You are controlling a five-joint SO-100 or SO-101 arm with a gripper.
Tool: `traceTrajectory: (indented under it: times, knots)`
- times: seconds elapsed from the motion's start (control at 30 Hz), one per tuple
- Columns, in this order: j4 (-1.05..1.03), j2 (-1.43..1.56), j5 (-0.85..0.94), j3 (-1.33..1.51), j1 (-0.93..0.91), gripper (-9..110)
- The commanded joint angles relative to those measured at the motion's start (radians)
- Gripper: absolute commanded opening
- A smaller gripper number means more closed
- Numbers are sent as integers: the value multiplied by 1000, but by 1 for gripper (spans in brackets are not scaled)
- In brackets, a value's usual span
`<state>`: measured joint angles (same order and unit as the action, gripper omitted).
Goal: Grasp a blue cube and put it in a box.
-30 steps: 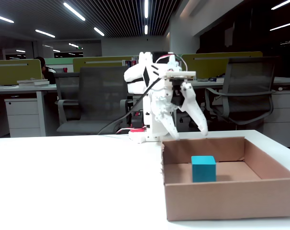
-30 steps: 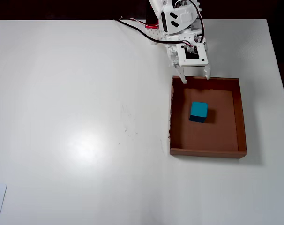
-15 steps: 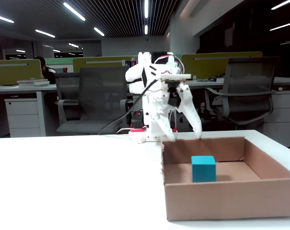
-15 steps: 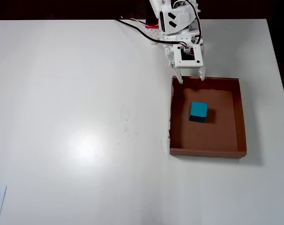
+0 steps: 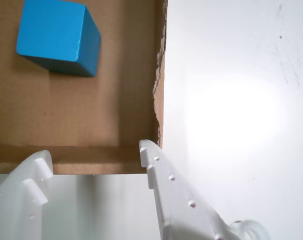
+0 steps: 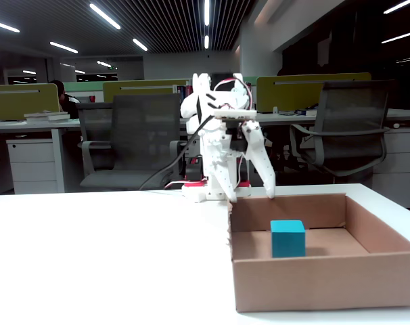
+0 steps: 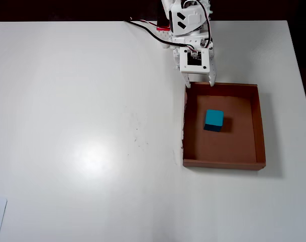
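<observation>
White table point(image 7: 82, 126) | blue cube point(image 7: 213, 119) in box point(image 7: 260, 131) | tool point(image 7: 199, 85) empty, base cropped

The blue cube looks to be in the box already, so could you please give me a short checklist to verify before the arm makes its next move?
1. The blue cube rests on the floor of the box: ok.
2. Cube is free of the gripper, with clear space between them in the overhead view: ok.
3. Gripper is open and empty, with its fingers apart in the wrist view: ok.
4. Fingertips are clear of the box wall; they sit right at its near edge and the height above it is hard to judge: cannot tell.
5. Box sits fully on the table, away from the edges: ok.
</observation>
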<state>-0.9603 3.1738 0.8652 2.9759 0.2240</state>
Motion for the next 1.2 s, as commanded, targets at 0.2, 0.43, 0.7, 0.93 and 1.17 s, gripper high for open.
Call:
traceTrajectory:
  times: [0.2, 0.43, 0.7, 0.93, 1.17]
  knots:
    - [-61, 9, -5, -5, 11, 24]
    - [-112, 9, -5, -5, 11, 24]
    - [-150, 9, -5, -5, 32, 24]
    - [-183, 9, -5, -5, 61, 24]
    - [-227, 9, -5, -5, 60, 24]
